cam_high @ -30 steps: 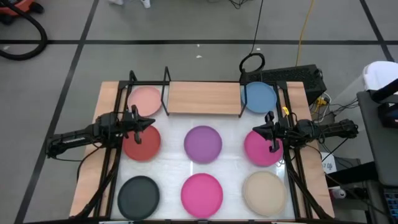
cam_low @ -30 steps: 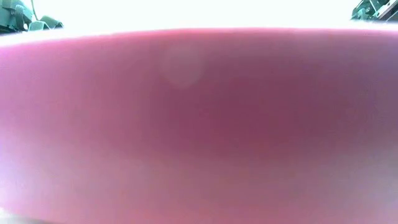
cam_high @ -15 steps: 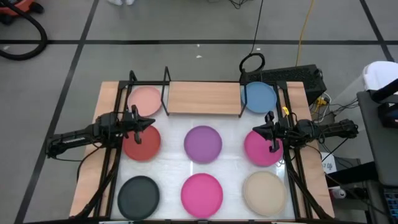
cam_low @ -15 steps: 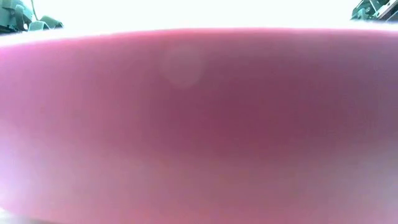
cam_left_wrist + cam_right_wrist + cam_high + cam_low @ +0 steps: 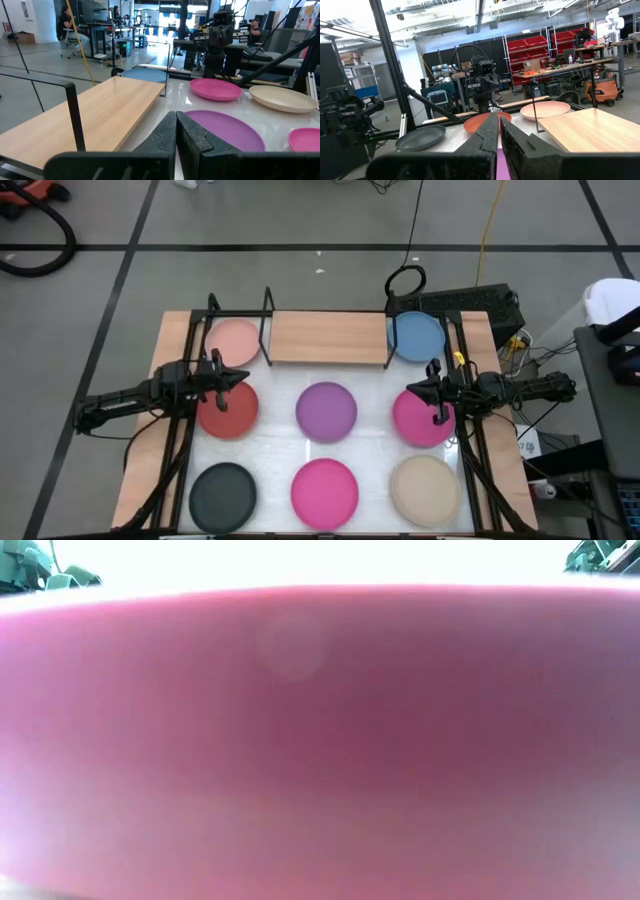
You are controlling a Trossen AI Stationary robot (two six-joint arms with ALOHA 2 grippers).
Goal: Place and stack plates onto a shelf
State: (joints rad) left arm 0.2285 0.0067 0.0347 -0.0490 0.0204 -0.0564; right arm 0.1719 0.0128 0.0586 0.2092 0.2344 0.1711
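Behind the round purple plate (image 5: 326, 411) stands the bare light-wood shelf (image 5: 328, 337), with seven other plates around them on the white tabletop (image 5: 275, 442). Left of the purple plate, the left gripper (image 5: 236, 378) hangs clenched and empty over the red plate (image 5: 228, 413); right of it, the right gripper (image 5: 412, 393) does likewise over a magenta plate (image 5: 420, 423).

On the white table (image 5: 275, 448) lie plain, unpatterned plates: light pink plate (image 5: 235, 340), blue plate (image 5: 417, 336), red plate (image 5: 228, 411), purple plate (image 5: 326, 411), a magenta plate (image 5: 418, 420), a second magenta plate (image 5: 324, 492), black plate (image 5: 223, 495) and beige plate (image 5: 425, 489). The shelf (image 5: 328, 337) is light wood with a black frame. Both arms are dark.
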